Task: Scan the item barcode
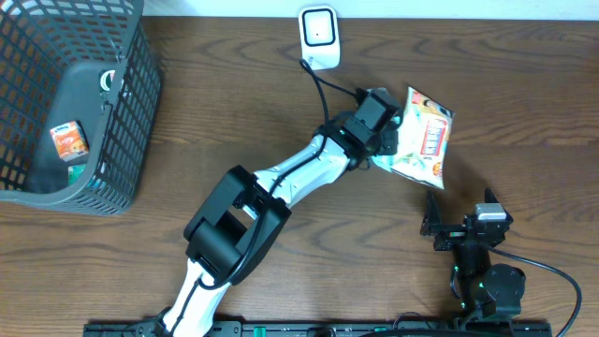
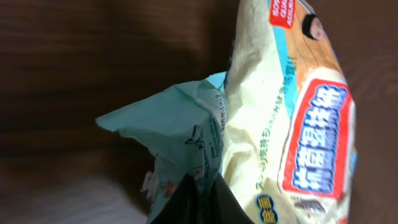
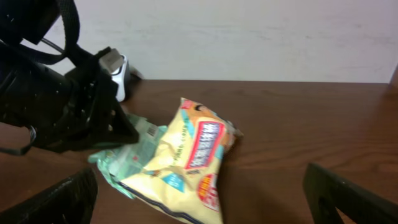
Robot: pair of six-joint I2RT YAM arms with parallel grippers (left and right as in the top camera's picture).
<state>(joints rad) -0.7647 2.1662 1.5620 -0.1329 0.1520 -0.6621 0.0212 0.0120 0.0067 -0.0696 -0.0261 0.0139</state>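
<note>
Dark brown wood covers the counter (image 1: pixel 234 112). The yellow snack bag (image 1: pixel 426 139) lies at about 2 o'clock in the overhead view. The left gripper (image 1: pixel 387 142) is closed on the pale green edge of this bag, at the bag's 9 o'clock side. The right gripper (image 1: pixel 456 227) waits at 5 o'clock with its jaws wide open and holds nothing. The white barcode scanner (image 1: pixel 317 36) stands at 12 o'clock, near the bag but not touching it. A grey basket (image 1: pixel 131 122) with a small orange box (image 1: pixel 69 142) inside is at 9 o'clock.

The step in hand seems to be letting go of the bag. The printed front faces up, and the barcode itself cannot be made out; it is probably on the green back side. To scan it well, the left arm should lift the bag clear of the counter and turn the back toward the scanner window at 12 o'clock. The film should hang flat, because wrinkles or shine could spoil the reading. The hold is only on a thin edge, so a slow movement is safer.
</note>
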